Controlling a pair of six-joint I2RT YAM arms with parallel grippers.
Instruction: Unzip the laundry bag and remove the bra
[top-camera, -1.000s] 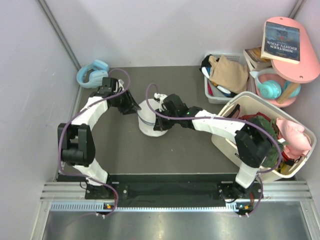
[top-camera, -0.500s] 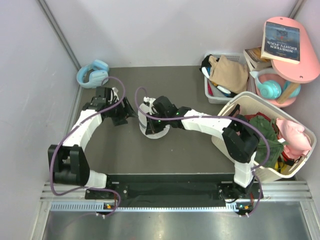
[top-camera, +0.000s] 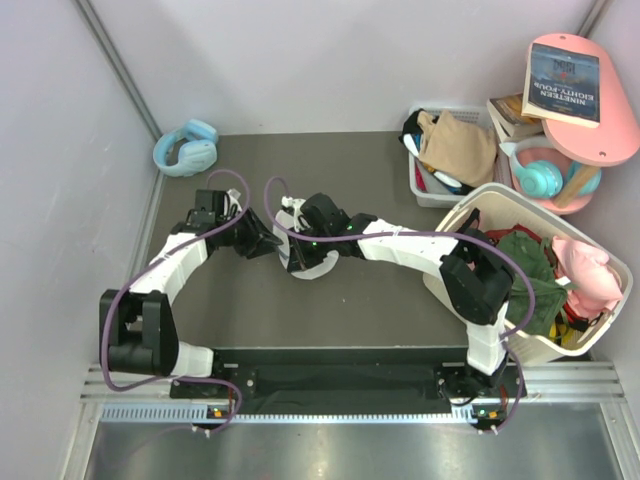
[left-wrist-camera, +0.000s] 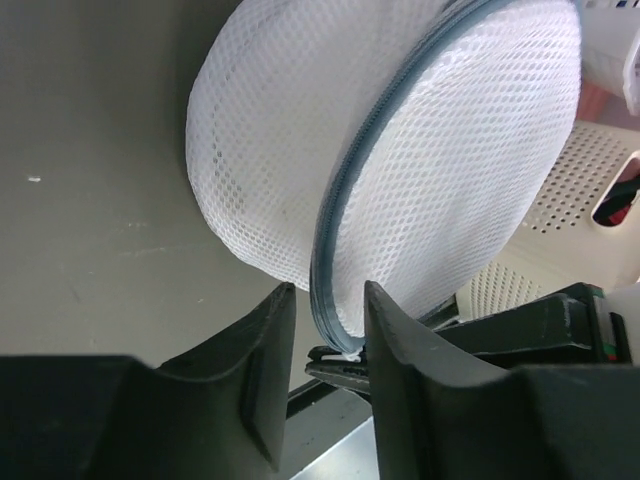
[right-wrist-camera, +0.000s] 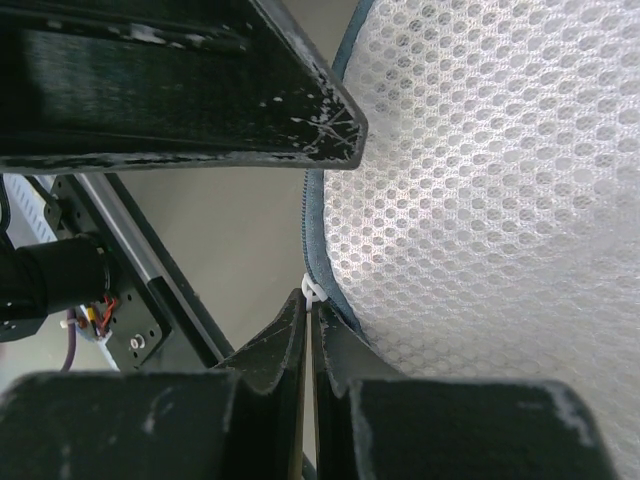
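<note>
The laundry bag (top-camera: 312, 262), a round white mesh pouch with a grey zip around its rim, stands on edge at the middle of the dark table. My right gripper (top-camera: 297, 242) is shut on the small white zip pull (right-wrist-camera: 312, 291) at the bag's rim (right-wrist-camera: 318, 230). From the left, my left gripper (left-wrist-camera: 328, 296) straddles the same zip rim (left-wrist-camera: 335, 240) with its jaws apart, and a gap shows beside the left finger (left-wrist-camera: 262, 370). The right fingertips and the pull (left-wrist-camera: 347, 352) sit just beyond it. The bra is hidden.
Blue headphones (top-camera: 185, 147) lie at the far left corner. At the far right stands a grey crate (top-camera: 415, 185) holding tan cloth. Right of the arms is a big white basket (top-camera: 455, 295) of clothes, with a pink shelf (top-camera: 600, 150) carrying books behind it. Walls close in on three sides.
The right gripper has dragged the bag slightly left while holding the pull. The left gripper let go, backed off, then came back around the zip rim with its jaws narrowing.
</note>
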